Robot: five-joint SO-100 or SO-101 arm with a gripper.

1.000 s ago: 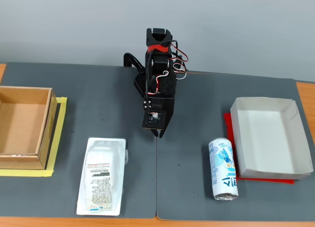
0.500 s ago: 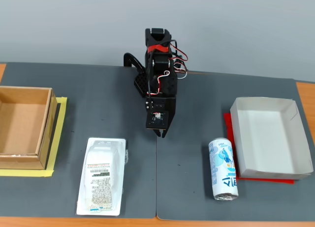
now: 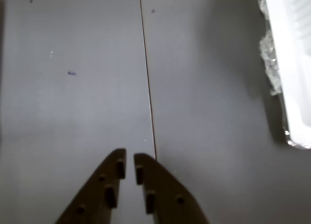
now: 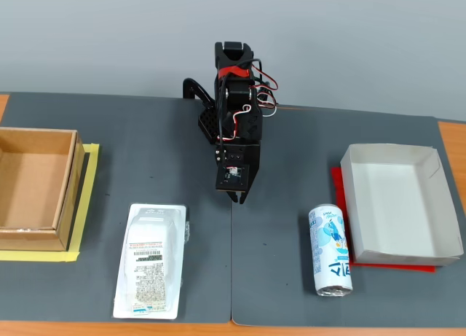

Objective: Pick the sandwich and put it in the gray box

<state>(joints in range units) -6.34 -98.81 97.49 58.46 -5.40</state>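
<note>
The sandwich, a flat clear-wrapped pack with a white barcode label, lies on the dark mat at the front left in the fixed view. Its crinkled edge shows at the right border of the wrist view. The gray box, a shallow pale tray, sits at the right on a red sheet. My gripper hangs just above the mat's centre seam, well right of and behind the sandwich. In the wrist view the gripper points down at bare mat, its dark fingers nearly touching with nothing between them.
A brown cardboard box stands at the left on yellow tape. A blue-and-white drink can lies on its side just left of the gray box. The arm's base stands at the back centre.
The gripper head swung slightly to the right in the fixed view, then held still. Nothing else moved.
</note>
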